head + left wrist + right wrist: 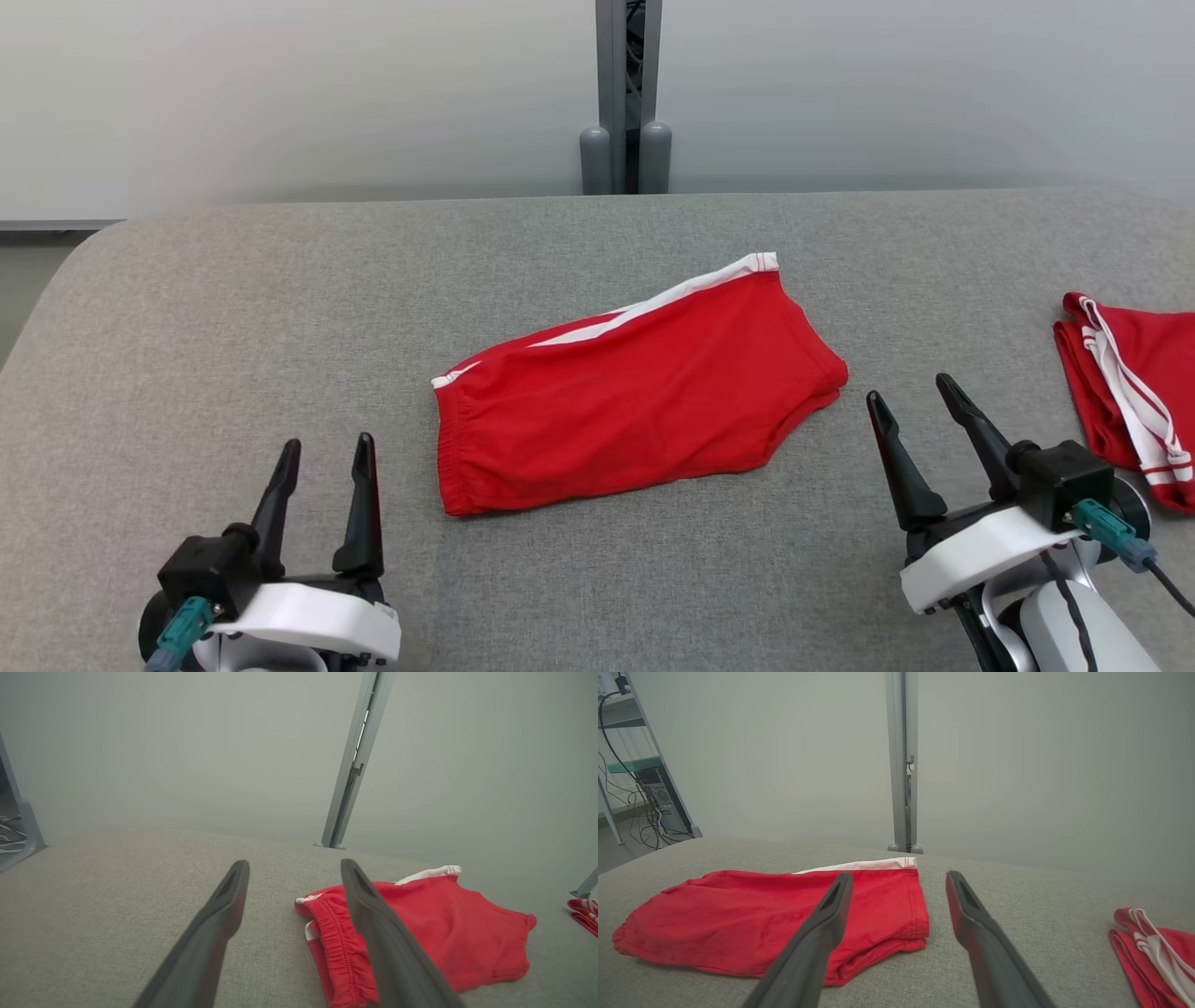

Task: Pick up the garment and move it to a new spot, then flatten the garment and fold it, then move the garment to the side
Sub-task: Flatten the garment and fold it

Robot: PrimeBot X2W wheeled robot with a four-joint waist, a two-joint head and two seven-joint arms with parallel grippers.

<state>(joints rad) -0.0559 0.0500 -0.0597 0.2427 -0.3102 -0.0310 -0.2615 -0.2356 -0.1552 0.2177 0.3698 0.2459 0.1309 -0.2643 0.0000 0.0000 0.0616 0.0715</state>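
Lying flat and folded on the grey table (233, 308), red shorts (635, 392) with white side stripe sit between the left gripper (327, 446) and right gripper (910, 387), both spread wide, holding nothing.

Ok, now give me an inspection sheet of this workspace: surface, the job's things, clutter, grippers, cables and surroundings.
Surface: grey fabric table, two garments on it.
Job's things: red shorts, white side stripe, lying folded flat at centre, untouched.
Clutter: second red garment, white-striped, folded at the right edge.
Grippers: left gripper and right gripper either side of the shorts, jaws open, holding nothing.
Cables: dark lead from the right wrist's teal plug; loose wires by a shelf rack beyond the table.
Surroundings: pale wall, grey post behind the table.
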